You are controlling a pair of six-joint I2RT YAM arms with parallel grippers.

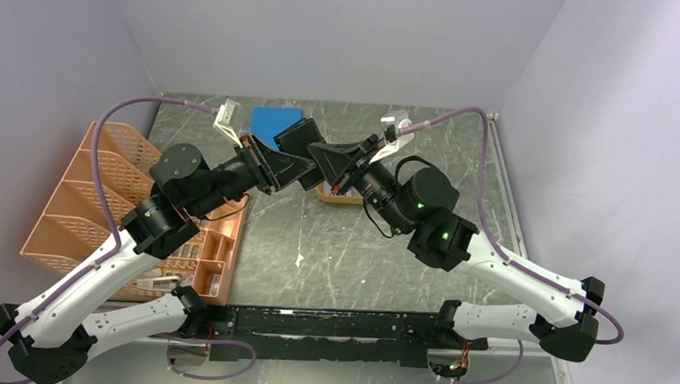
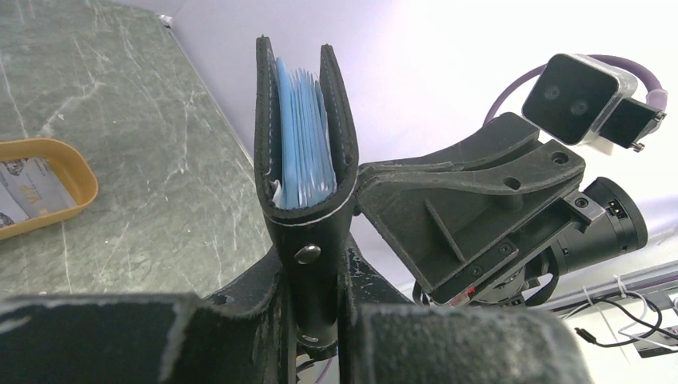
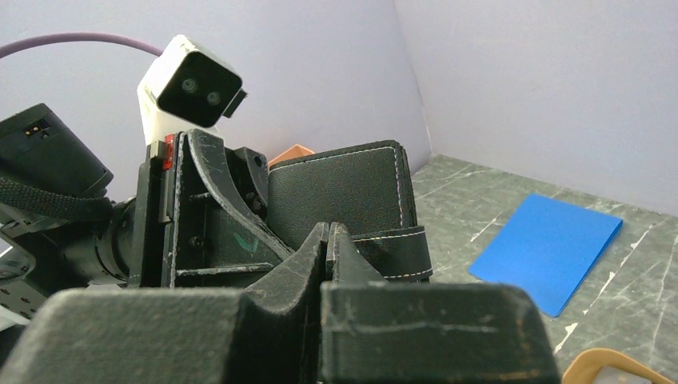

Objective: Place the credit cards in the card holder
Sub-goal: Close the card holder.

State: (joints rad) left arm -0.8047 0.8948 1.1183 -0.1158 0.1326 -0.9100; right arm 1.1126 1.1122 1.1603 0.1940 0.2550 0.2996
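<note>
A robotics lab test booth: plain pale walls [image 1: 326,36] box in a grey marbled surface [image 1: 351,244]. Two white-and-black robot arms [image 1: 99,277] are bolted at its near edge, with purple cables [image 1: 172,101] and wrist cameras [image 3: 190,84].

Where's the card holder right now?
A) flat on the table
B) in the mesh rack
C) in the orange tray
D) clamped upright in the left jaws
D: the left wrist view shows the card holder standing upright with its snap end pinched between the left jaws, lifted clear of the table.
</note>
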